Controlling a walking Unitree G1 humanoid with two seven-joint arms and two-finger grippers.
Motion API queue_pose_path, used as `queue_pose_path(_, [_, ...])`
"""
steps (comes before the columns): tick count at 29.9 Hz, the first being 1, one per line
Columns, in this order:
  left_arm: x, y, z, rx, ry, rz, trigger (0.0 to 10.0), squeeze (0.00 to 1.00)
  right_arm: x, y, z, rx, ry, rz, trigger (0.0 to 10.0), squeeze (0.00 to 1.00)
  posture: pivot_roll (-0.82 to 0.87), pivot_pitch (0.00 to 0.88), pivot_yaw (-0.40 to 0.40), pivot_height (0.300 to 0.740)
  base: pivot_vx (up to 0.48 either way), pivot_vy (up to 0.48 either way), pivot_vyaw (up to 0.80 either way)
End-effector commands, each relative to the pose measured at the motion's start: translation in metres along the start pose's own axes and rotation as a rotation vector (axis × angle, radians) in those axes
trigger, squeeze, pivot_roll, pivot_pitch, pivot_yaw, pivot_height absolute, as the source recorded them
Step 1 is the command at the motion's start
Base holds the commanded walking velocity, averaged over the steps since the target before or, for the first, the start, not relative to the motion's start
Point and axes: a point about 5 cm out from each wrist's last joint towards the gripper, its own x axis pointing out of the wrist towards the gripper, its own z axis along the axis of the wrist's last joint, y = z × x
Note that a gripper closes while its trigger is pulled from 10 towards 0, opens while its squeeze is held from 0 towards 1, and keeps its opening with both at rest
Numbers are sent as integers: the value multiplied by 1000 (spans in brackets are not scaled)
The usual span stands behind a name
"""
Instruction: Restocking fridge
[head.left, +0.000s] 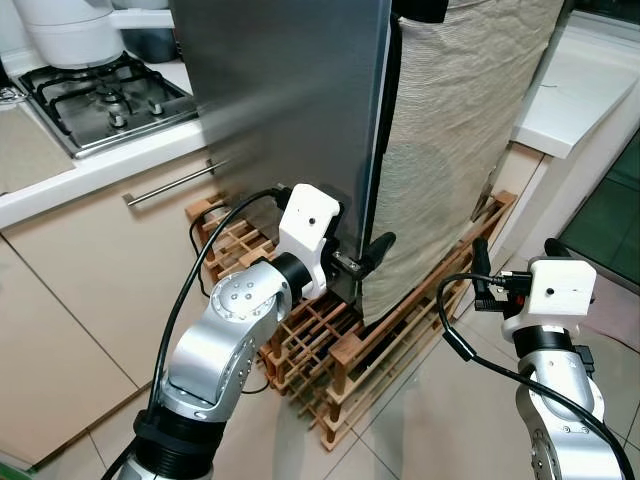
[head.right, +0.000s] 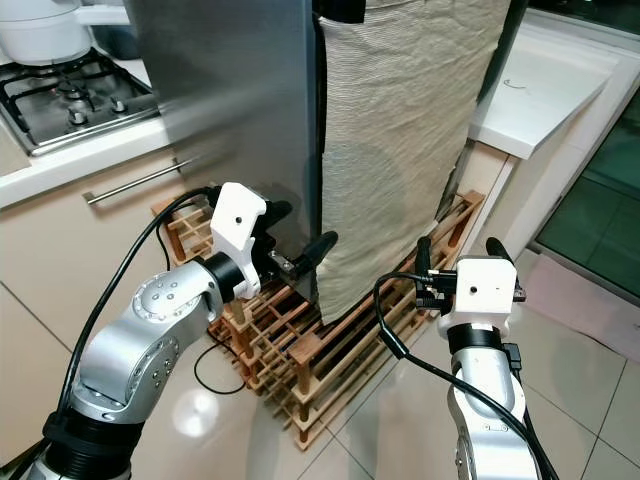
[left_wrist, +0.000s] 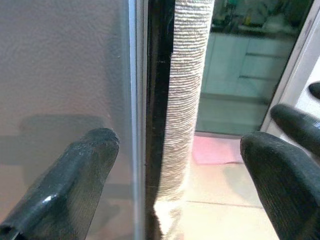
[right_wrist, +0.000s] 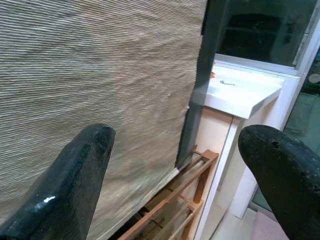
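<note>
The fridge's silver door (head.left: 290, 100) stands shut in front of me, and a beige ribbed cloth (head.left: 450, 130) hangs down to its right. My left gripper (head.left: 360, 262) is open at the door's lower right edge. In the left wrist view its fingers (left_wrist: 75, 185) straddle the door edge (left_wrist: 137, 125), one on the steel face and one on the cloth side. My right gripper (head.left: 515, 255) is open too and holds nothing, low and to the right, apart from the cloth. The right wrist view looks at the cloth (right_wrist: 100, 75) between the two fingertips (right_wrist: 75, 185).
A wooden slatted rack (head.left: 340, 370) lies on the tiled floor under the fridge and cloth. On the left are a gas hob (head.left: 100, 100), a white pot (head.left: 70, 30) and a cabinet with a bar handle (head.left: 170, 185). A white counter (head.left: 590, 90) is at the right.
</note>
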Motion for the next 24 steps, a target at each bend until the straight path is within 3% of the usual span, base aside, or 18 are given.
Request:
queue_pose_path(1, [-1, -2, 6, -17, -14, -18, 10000, 0, 2, -1, -1, -5, 3, 0, 10000, 0, -63, 0, -2, 740, 0, 0, 0])
queue_pose_path(6, [-2, -2, 5, -2, -5, -23, 10000, 0, 3, -1, -2, -10, 15, -2, 10000, 0, -67, 0, -1, 740, 0, 0, 0])
queue_pose_path(16, [-7, 6, 0, -3, -2, 23, 10000, 0, 5, 1, -4, -4, 22, 13, 10000, 0, -64, 0, -5, 740, 0, 0, -765])
queue_pose_path(18, [-7, 6, 0, 2, 0, 32, 10000, 0, 5, 0, -4, -14, 20, 12, 10000, 0, -59, 0, -8, 740, 0, 0, 0])
queue_pose_path(21, [-5, 20, 0, 7, -9, 154, 10000, 0, 7, 0, -5, -19, 23, 11, 10000, 0, -60, 0, -8, 740, 0, 0, 0])
queue_pose_path(24, [-4, 24, 0, -7, -16, 195, 10000, 0, 7, 0, -5, -20, 23, 11, 10000, 0, -60, 0, -9, 740, 0, 0, 0])
